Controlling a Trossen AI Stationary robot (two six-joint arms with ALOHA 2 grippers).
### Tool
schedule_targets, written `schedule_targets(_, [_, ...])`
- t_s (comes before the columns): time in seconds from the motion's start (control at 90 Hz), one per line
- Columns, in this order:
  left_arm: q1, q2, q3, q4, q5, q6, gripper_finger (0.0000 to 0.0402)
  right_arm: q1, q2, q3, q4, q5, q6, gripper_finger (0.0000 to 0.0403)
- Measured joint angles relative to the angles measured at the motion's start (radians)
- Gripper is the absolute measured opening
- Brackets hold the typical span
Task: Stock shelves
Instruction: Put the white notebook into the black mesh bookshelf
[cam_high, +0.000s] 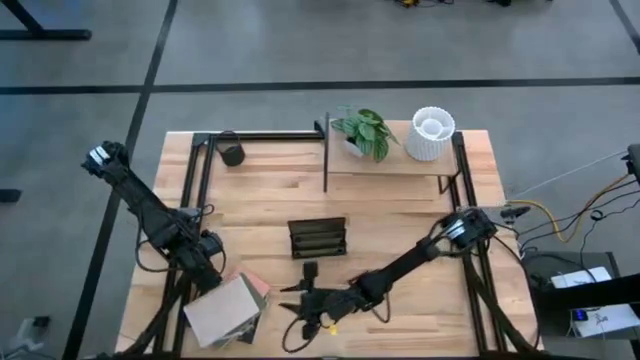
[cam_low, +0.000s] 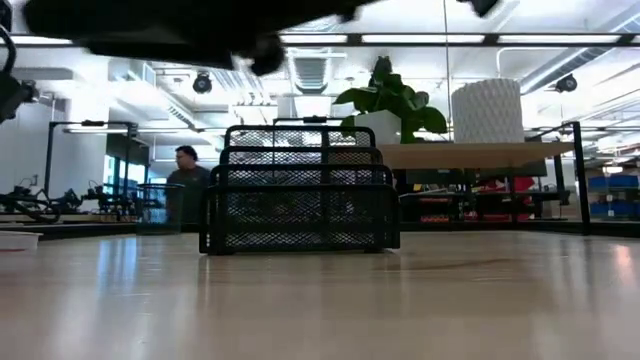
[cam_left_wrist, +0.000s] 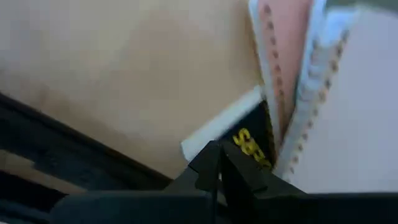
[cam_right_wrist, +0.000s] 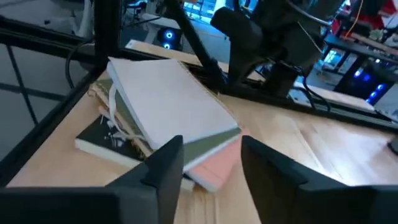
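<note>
At the bench's (cam_high: 400, 215) near edge, about seven o'clock from its middle, lies a stack of books (cam_high: 228, 310): a pale-covered book on top, a pink one and a dark one beneath, fanned rather than squared. That loose pile is probably the stock waiting to go up, set where both arms can reach it.

The right gripper (cam_right_wrist: 208, 163) hangs at about six o'clock, just beside the stack, its fingers spread apart and holding nothing. It points at the pink book's exposed corner, so I judge it is lining up for a pick. The right arm lies low and stretched, running from its base at three o'clock across the near bench.

The left gripper (cam_left_wrist: 217, 163) sits at the stack's other side, close against the books' edges. Its fingertips appear pressed together with nothing clearly between them, perhaps bracing the pile. The left arm slants down from nine o'clock.

At the centre stands a black mesh book rack (cam_high: 318, 238), empty, well apart from the books.

Farthest, at one o'clock, are the shelves (cam_high: 390, 165), whose board already carries a potted plant (cam_high: 365, 131) and a white ribbed pot (cam_high: 431, 134). A small dark cup (cam_high: 232, 154) stands at eleven o'clock.
</note>
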Motion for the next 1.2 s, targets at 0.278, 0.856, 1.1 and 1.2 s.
schedule_targets(0.278, [-0.101, 0.053, -0.004, 0.058, 0.0, 0.003, 0.0, -0.016, 0.154, 0.267, -0.166, -0.001, -0.022, 0.0198])
schedule_targets(0.856, [-0.181, 0.118, -0.005, 0.1, 0.051, 0.157, 0.0, -0.044, 0.343, 0.656, -0.515, 0.026, -0.165, 0.0225])
schedule_targets(1.1, [-0.181, 0.11, -0.005, 0.102, 0.089, 0.166, 0.0, -0.035, 0.339, 0.727, -0.667, 0.027, -0.122, 0.0214])
schedule_targets(1.2, [-0.181, 0.119, -0.005, 0.122, 0.07, 0.166, 0.0, -0.026, 0.34, 0.718, -0.684, 0.024, -0.074, 0.0213])
